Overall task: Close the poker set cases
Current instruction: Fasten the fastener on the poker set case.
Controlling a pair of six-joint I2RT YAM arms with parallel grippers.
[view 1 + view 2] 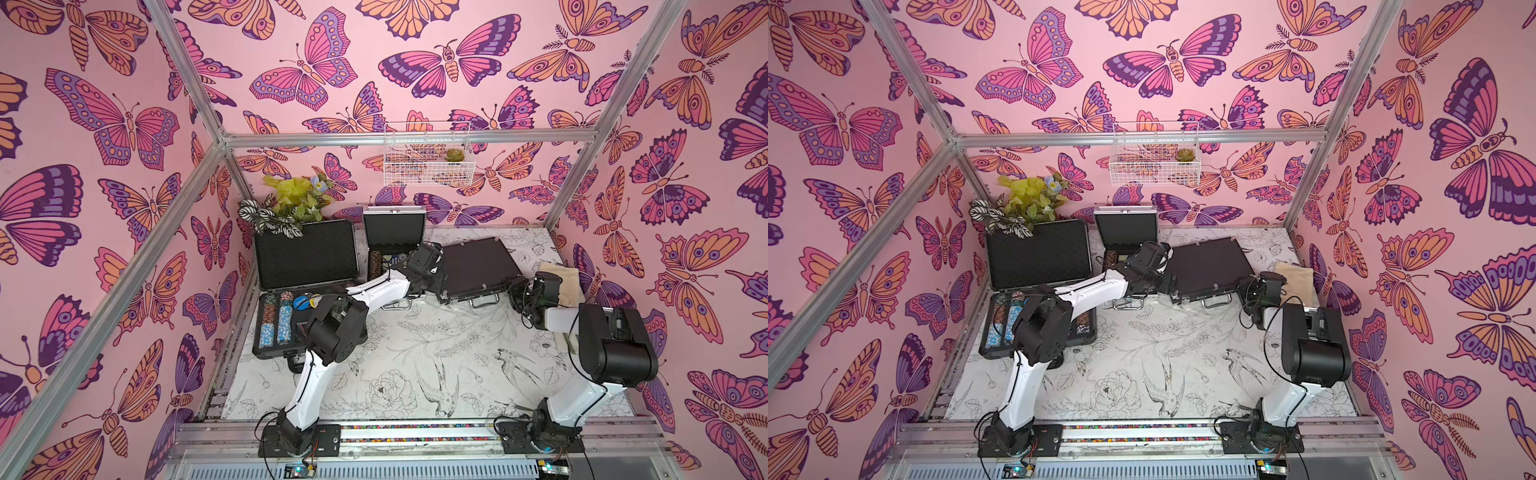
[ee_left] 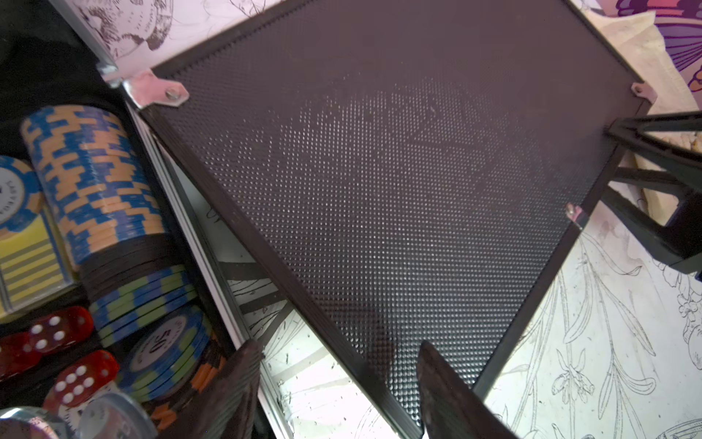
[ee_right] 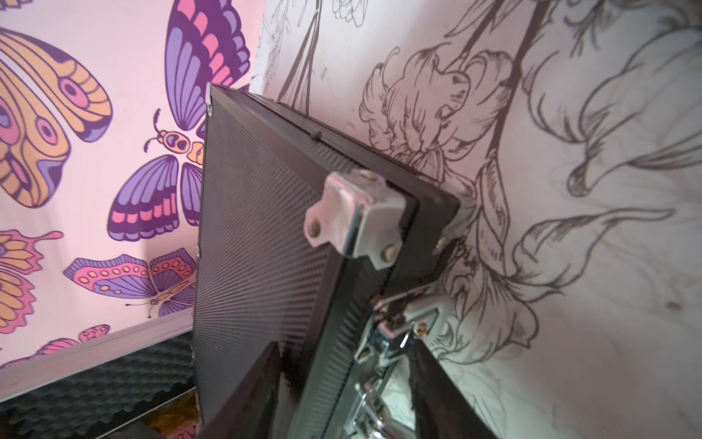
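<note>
1. Black case [image 1: 478, 266] lay on the counter [image 1: 415, 365], right of centre. Lid was down over the base, handle [image 1: 484, 300] facing the front. Couldn't tell whether it was latched. Same in both top views.
2. Left hand [image 2: 338, 346] sat at the black case's left end with its fingers apart, straddling the case edge. One finger [image 2: 235, 391] was over the strip of counter between the black and silver cases, the other over the dimpled lid. Gripped nothing.
3. Right hand [image 3: 345, 344] was at the black case's front right corner, just below the metal corner cap [image 3: 357, 216]. One finger was against the lid top, the other across the front edge by the silver latch [image 3: 402, 323]. Couldn't tell whether it was clamped on the edge or only straddling it.
4. Silver case [image 1: 392, 228] stood at the back centre, just beside the black case. It was open, lid upright. Chip stacks [image 2: 95, 171] and red dice [image 2: 60, 330] were in its base.
5. Grey case [image 1: 305, 253] was on the left side, open, with its lid upright against the plants [image 1: 286, 203]. Chip rows [image 1: 284, 320] lay in its base, and the left arm's elbow hung over part of it.
6. A beige cloth [image 1: 561, 278] lay by the right wall, behind the right hand. A white wire basket [image 1: 428, 153] hung on the back wall.
</note>
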